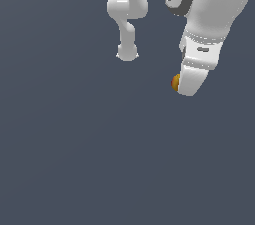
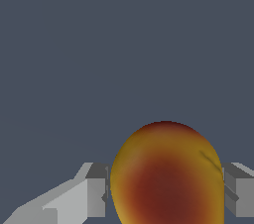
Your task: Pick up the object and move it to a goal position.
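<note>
Orange-yellow object sits squeezed between the two grey fingers of the gripper, which is clenched on it. In the wrist view a finger presses against each flank of the object, and its rounded end bulges out beyond the fingertips. In the exterior view only a small sliver of the object peeks out at the tip of the white gripper, on the exterior view's left side of that tip; the rest is hidden behind the gripper body. This places it toward the exterior view's upper right, right of the arm's base, which stands farther back.

The object is a smooth, rounded lump. Its edges are orange-yellow, while a large dark red-brown patch covers its middle. A short dark crease marks one shoulder. Behind everything lies a plain slate-grey surface.
</note>
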Tool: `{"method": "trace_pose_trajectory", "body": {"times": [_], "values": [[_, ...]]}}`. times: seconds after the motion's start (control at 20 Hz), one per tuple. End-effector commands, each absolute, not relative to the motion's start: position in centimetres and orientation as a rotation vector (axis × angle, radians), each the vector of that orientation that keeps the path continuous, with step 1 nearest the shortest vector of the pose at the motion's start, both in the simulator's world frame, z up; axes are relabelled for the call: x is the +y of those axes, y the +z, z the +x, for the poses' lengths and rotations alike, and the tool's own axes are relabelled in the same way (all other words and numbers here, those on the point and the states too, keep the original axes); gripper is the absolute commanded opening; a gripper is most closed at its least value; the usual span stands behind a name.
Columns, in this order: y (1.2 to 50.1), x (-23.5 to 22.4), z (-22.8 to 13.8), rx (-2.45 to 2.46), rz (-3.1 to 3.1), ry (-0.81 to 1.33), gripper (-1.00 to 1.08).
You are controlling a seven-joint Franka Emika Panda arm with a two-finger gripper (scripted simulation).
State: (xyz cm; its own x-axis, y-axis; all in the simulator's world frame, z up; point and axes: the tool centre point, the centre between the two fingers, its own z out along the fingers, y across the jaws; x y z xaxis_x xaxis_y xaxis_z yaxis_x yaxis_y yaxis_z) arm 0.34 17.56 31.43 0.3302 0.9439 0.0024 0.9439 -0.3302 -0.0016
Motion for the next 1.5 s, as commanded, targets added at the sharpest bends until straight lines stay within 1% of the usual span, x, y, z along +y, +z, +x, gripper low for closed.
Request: {"method": "trace_pose_trajectory", "body": {"times": [0.0, 0.35, 0.75, 1.1, 1.45], "values": [[33.5, 18.2, 0.8, -1.816, -2.561, -0.002, -1.0], [38.2, 19.5, 2.1, -1.814, -2.562, -0.001, -1.0], [42.3, 20.8, 3.3, -1.813, -2.564, -0.001, -1.0], [44.9, 21.6, 4.1, -1.813, -2.565, 0.0, -1.0], [46.4, 22.1, 4.7, -1.812, -2.565, 0.0, -1.0]]}}
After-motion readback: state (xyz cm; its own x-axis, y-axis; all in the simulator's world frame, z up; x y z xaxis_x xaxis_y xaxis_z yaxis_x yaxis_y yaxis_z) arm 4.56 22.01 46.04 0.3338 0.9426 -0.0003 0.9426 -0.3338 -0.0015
